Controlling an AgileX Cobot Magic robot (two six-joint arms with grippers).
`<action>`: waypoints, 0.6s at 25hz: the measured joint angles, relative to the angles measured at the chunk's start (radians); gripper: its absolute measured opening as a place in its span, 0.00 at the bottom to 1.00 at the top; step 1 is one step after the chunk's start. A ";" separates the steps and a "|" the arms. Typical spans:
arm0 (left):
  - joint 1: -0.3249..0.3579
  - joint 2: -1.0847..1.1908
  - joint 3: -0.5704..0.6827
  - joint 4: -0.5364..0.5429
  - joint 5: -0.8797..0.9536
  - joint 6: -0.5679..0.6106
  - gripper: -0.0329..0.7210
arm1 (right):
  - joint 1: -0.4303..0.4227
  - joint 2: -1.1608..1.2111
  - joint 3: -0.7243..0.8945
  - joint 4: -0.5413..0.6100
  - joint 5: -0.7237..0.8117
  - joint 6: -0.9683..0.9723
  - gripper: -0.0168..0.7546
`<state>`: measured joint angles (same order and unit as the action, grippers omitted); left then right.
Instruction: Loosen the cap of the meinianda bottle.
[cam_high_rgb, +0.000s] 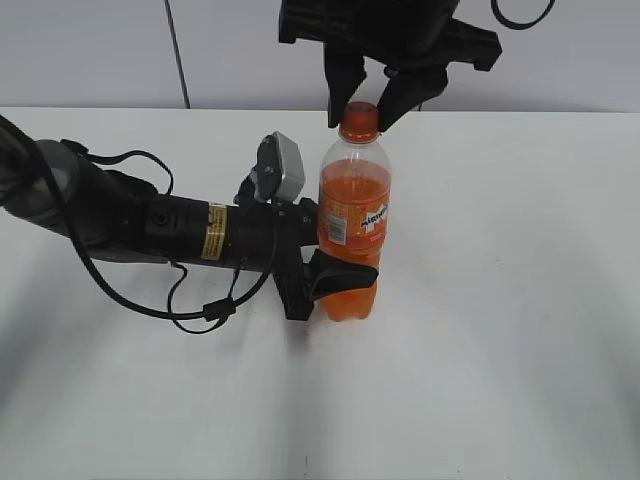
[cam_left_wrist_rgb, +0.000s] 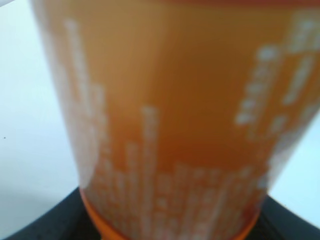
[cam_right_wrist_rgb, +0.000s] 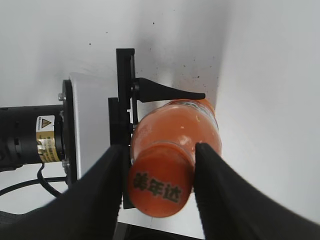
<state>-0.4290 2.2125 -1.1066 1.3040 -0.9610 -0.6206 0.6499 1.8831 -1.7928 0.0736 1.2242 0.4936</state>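
Note:
The meinianda bottle (cam_high_rgb: 352, 215) stands upright on the white table, with orange drink and an orange label. Its orange cap (cam_high_rgb: 360, 119) is on. My left gripper (cam_high_rgb: 345, 277) lies low along the table and is shut on the bottle's ridged lower body. In the left wrist view the bottle (cam_left_wrist_rgb: 170, 100) fills the frame, blurred, with the dark fingers (cam_left_wrist_rgb: 170, 236) at the bottom corners. My right gripper (cam_high_rgb: 362, 112) comes down from above, with a black finger on each side of the cap. In the right wrist view both fingers (cam_right_wrist_rgb: 159, 150) are still closing on the cap (cam_right_wrist_rgb: 160, 187), which has dark characters on top.
The left arm (cam_high_rgb: 150, 225) with its cable loops lies across the left of the white table (cam_high_rgb: 500, 300). A pale wall stands behind the table's far edge.

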 joint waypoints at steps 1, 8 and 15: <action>0.000 0.000 0.000 0.000 0.000 0.000 0.59 | 0.000 0.000 0.000 -0.001 0.000 -0.002 0.46; 0.000 0.000 0.000 0.000 0.001 0.000 0.59 | 0.000 0.000 0.000 -0.008 0.006 -0.018 0.40; 0.000 0.000 0.000 0.000 0.001 0.000 0.59 | 0.000 0.000 -0.001 -0.006 0.007 -0.125 0.39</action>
<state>-0.4290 2.2125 -1.1066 1.3040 -0.9601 -0.6206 0.6499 1.8831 -1.7940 0.0677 1.2315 0.3690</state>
